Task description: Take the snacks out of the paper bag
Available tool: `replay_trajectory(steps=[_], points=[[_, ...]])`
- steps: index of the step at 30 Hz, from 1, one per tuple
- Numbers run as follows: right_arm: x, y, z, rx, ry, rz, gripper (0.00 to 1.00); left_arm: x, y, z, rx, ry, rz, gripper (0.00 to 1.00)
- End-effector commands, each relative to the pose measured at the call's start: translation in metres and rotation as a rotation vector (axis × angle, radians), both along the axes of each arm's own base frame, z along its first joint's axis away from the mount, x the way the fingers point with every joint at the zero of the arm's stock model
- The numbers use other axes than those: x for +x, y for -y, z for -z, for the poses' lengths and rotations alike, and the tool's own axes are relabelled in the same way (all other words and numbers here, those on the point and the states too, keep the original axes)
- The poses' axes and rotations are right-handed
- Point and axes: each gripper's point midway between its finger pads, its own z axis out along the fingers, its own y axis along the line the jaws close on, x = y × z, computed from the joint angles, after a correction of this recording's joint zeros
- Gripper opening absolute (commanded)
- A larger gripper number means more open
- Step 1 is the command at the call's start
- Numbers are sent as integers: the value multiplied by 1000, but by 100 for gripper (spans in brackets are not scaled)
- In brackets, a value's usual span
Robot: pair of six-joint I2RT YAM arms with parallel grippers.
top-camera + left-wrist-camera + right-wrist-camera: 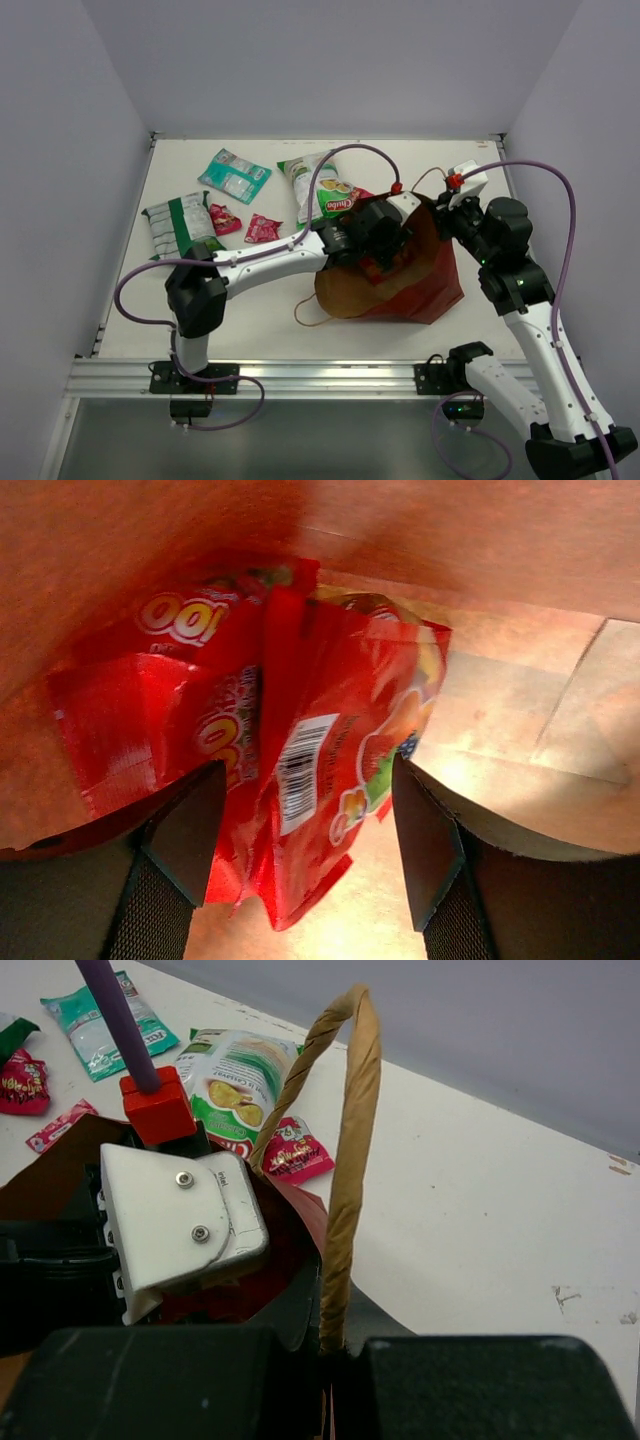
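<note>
The brown paper bag (425,290) lies tilted at centre right, its mouth facing up and left. My left gripper (305,845) is inside it, open, its fingers (185,830) on either side of a red snack packet (335,750) with a barcode. A second red packet (150,710) lies beside it to the left. My right gripper (350,1345) is shut on the bag's twine handle (345,1160) at the rim. Out on the table lie a teal packet (235,175), two green-and-white packets (183,222) (322,190) and small pink-red ones (262,229).
The left arm (270,258) stretches across the table from the left base into the bag mouth. Its wrist camera housing (170,1215) fills the bag opening in the right wrist view. The bag's other handle (308,312) loops onto the table near the front edge.
</note>
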Motion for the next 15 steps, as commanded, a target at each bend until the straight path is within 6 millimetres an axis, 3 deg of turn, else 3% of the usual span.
replay_trajectory(steps=[1, 7, 11, 14, 15], points=[[4, -3, -33, 28, 120, -8, 2, -2, 10, -9, -45, -3, 4, 72], [3, -1, -34, 28, 126, 0, 2, -6, 20, -4, -60, -36, 40, 47], [4, 0, -32, 28, 124, 11, 2, -7, 19, -15, -73, -26, 43, 0], [5, 4, -32, 27, 128, 31, 2, -3, 13, -53, -117, 31, 31, 0], [5, 4, -32, 27, 129, 34, 2, -6, 8, -76, -150, 55, 32, 0]])
